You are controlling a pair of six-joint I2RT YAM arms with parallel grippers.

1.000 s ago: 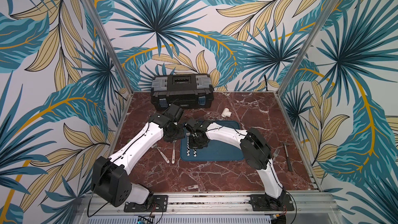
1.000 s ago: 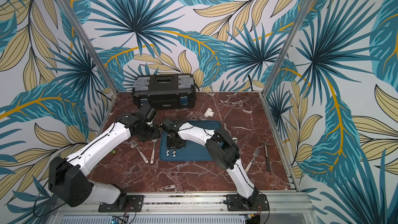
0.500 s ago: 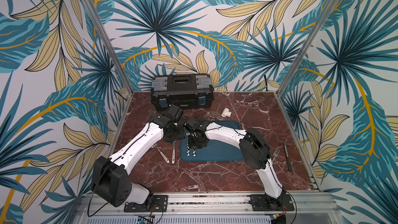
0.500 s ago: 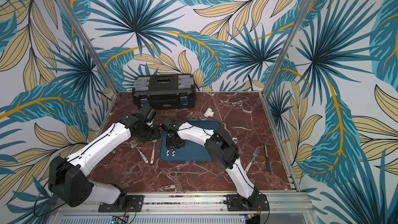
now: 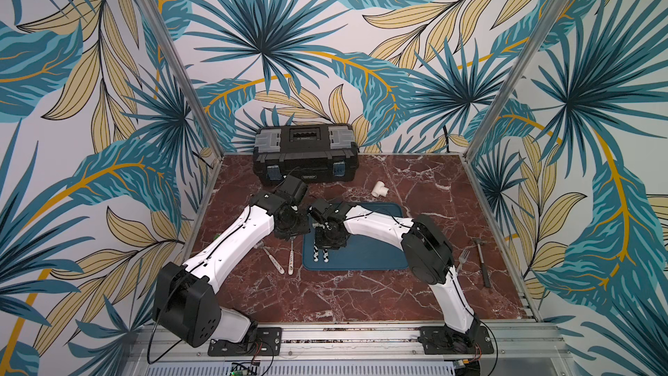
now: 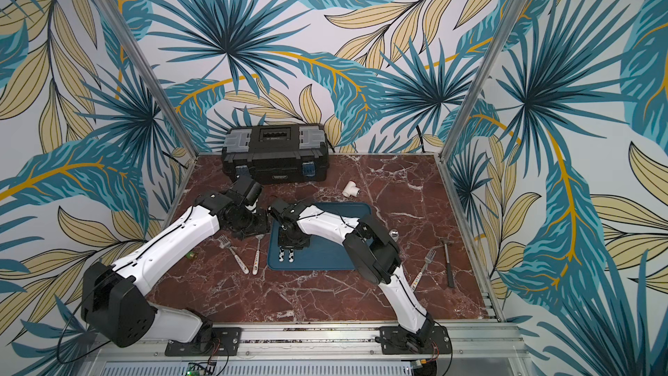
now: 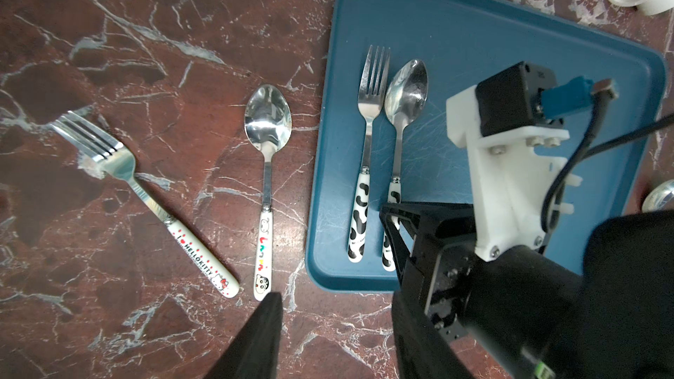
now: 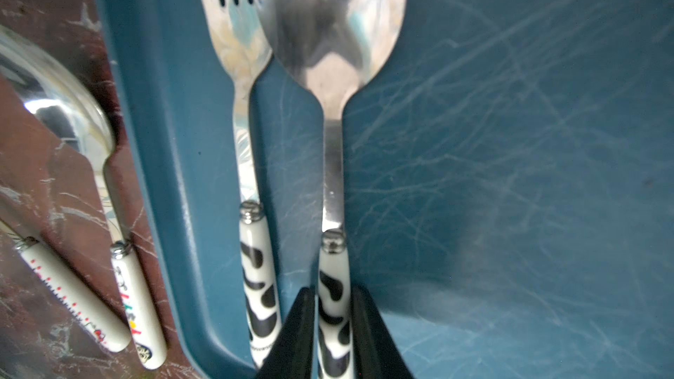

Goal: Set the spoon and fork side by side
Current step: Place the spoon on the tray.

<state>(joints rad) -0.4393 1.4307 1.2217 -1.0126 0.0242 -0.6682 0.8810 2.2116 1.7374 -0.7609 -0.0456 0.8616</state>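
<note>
The spoon (image 8: 332, 176) and fork (image 8: 250, 147), both with black-and-white cow-pattern handles, lie parallel and close together on the blue tray (image 8: 510, 176). The left wrist view also shows the fork (image 7: 366, 162) and spoon (image 7: 401, 114) side by side near the tray's (image 7: 474, 23) left rim. My right gripper (image 8: 332, 291) is low over the tray. Its fingers flank the spoon's handle with a thin gap, so it is open. My left gripper (image 7: 333, 297) hangs open over bare marble beside the tray, holding nothing. In a top view both grippers (image 5: 327, 244) (image 5: 292, 229) sit close together.
A Hello Kitty fork (image 7: 146, 198) and a cartoon-handled spoon (image 7: 268, 162) lie on the marble left of the tray. A black toolbox (image 5: 305, 153) stands at the back, with a white pipe fitting (image 5: 379, 189) near it. Another fork (image 5: 462, 258) and a hammer (image 5: 482, 265) lie at the right.
The right gripper's jaws have eased apart slightly around the spoon's handle. Neither arm has visibly shifted.
</note>
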